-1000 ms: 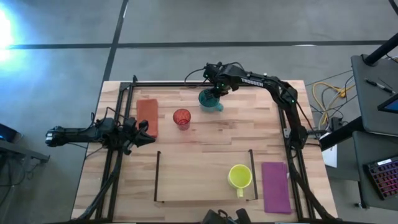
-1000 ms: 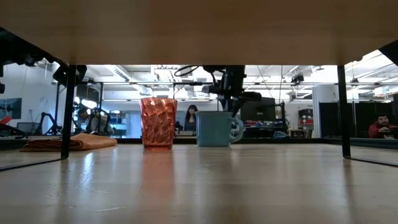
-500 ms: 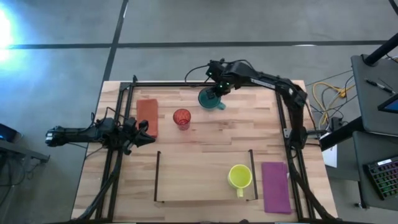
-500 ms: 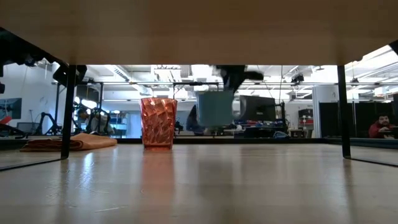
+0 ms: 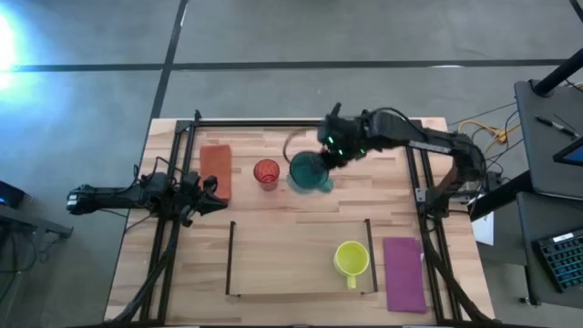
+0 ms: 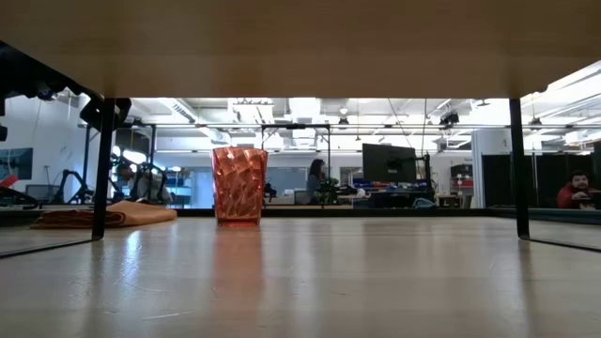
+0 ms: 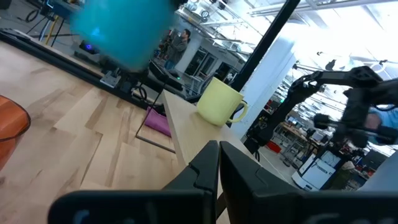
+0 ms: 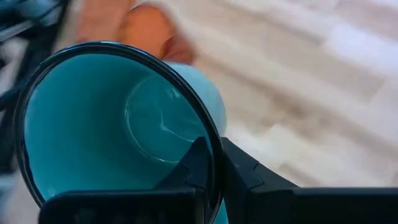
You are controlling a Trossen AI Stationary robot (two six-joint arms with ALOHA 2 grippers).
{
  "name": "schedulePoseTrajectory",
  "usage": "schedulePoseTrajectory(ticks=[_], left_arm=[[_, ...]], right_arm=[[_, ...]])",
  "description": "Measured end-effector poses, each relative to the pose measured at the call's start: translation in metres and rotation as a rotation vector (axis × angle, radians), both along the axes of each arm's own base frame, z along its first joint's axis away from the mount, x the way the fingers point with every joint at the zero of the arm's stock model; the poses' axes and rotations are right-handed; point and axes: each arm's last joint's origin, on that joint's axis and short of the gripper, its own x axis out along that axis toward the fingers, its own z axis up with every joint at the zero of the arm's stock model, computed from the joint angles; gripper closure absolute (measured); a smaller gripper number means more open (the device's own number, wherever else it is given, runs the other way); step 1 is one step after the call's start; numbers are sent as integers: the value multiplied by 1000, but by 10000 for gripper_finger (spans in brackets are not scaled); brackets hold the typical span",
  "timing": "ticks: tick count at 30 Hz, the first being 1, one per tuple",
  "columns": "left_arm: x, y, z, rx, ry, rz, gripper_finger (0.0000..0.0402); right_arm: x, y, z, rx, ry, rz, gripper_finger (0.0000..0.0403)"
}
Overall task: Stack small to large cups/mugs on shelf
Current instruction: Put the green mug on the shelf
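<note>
My right gripper [image 5: 330, 157] is shut on the teal mug [image 5: 310, 171], held above the table just right of the red translucent cup [image 5: 266, 173]. The mug is above what the low view takes in; the red cup [image 6: 238, 184] stands there on its base. The yellow mug [image 5: 352, 259] stands on its base at the right end of the thin black wire shelf frame [image 5: 230, 255]. My left gripper [image 5: 219, 194] waits shut and empty at the table's left edge; its wrist view shows the teal mug [image 7: 121, 31] in the air and the yellow mug [image 7: 221, 102]. My right gripper holds the teal mug by its rim [image 8: 211, 140], one finger inside the mug and one outside against its wall. The fingers [image 8: 199, 163] come from above, slanting down. The mug is lifted clear of the table, its mouth upward toward the wrist camera.
An orange cloth [image 5: 216, 170] lies left of the red cup and a purple cloth [image 5: 404, 273] right of the shelf frame. A larger black frame [image 5: 273, 122] runs along the table's far and side edges. Bare wood shows inside the shelf frame left of the yellow mug.
My right gripper has lifted the teal mug off the table at the far side and carried it up and toward the near edge, beside the red cup. The mug has risen out of the low view.
</note>
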Motion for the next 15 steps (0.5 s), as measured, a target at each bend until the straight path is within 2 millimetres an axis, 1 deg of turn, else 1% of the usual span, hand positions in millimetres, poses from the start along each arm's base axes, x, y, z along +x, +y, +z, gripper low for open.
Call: schedulePoseTrajectory(ticks=[2, 5, 10, 13, 15], left_arm=[[0, 0, 0, 0, 1, 0, 402], [0, 0, 0, 0, 1, 0, 402], [0, 0, 0, 0, 0, 0, 402], [0, 0, 0, 0, 0, 0, 402], [0, 0, 0, 0, 1, 0, 402]], right_arm=[[-3, 22, 8, 15, -32, 19, 390], [0, 54, 10, 45, -61, 71, 390], [13, 103, -2, 65, -73, 196, 390], [24, 126, -10, 60, -104, 295, 390], [30, 137, -16, 67, -110, 332, 390]])
